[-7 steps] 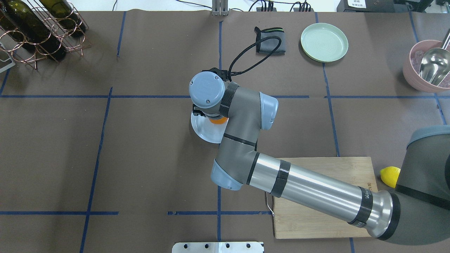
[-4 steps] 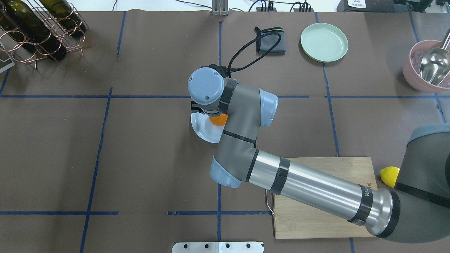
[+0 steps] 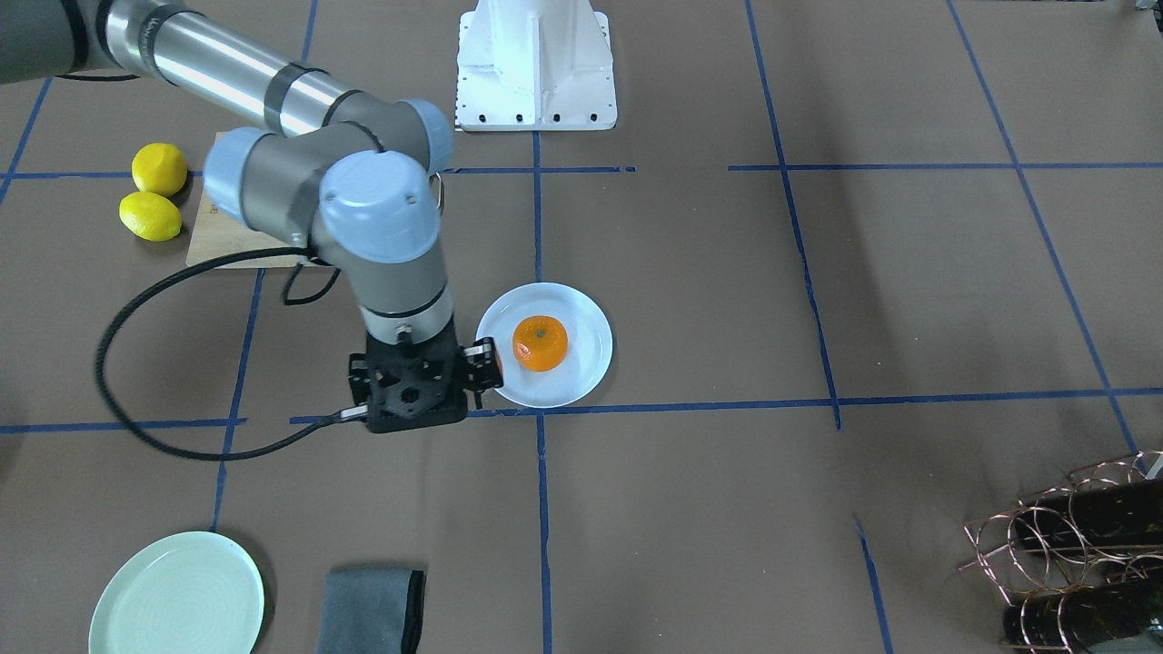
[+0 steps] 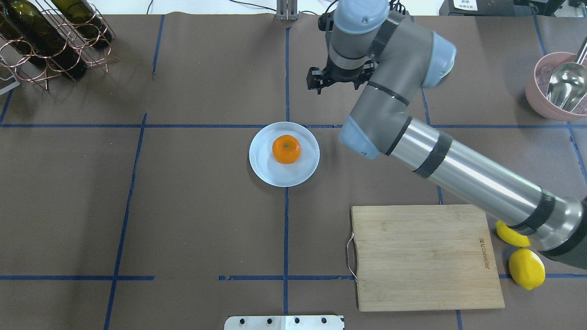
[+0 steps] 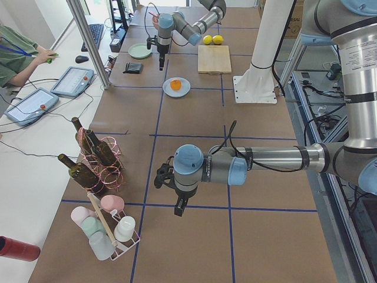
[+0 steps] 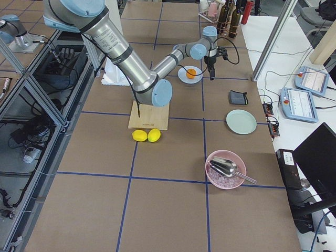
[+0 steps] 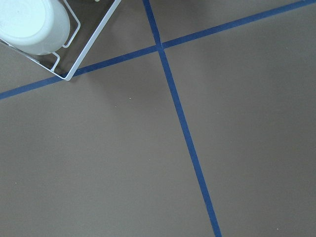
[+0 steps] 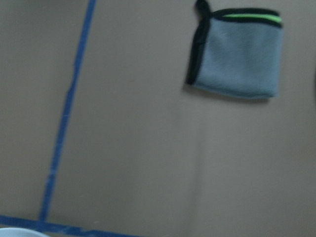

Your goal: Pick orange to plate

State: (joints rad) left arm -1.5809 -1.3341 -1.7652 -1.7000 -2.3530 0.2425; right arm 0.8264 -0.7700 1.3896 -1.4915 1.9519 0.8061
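Observation:
The orange sits stem-up on the round white plate near the table's middle, with nothing touching it; both also show in the front view, orange on the plate. My right gripper hangs raised beyond the plate toward the far right, open and with nothing in it. Seen from the front, the right gripper stands just beside the plate's rim. My left gripper hovers over bare table far off to the left; I cannot tell whether it is open or shut.
A folded grey cloth and a mint-green plate lie past the right gripper. A wooden cutting board and two lemons are near right. A pink bowl with a scoop and a bottle rack occupy the far corners.
The right gripper, which was down over the plate around the orange, has lifted and swung away to the far right. The orange stays on the plate, now uncovered.

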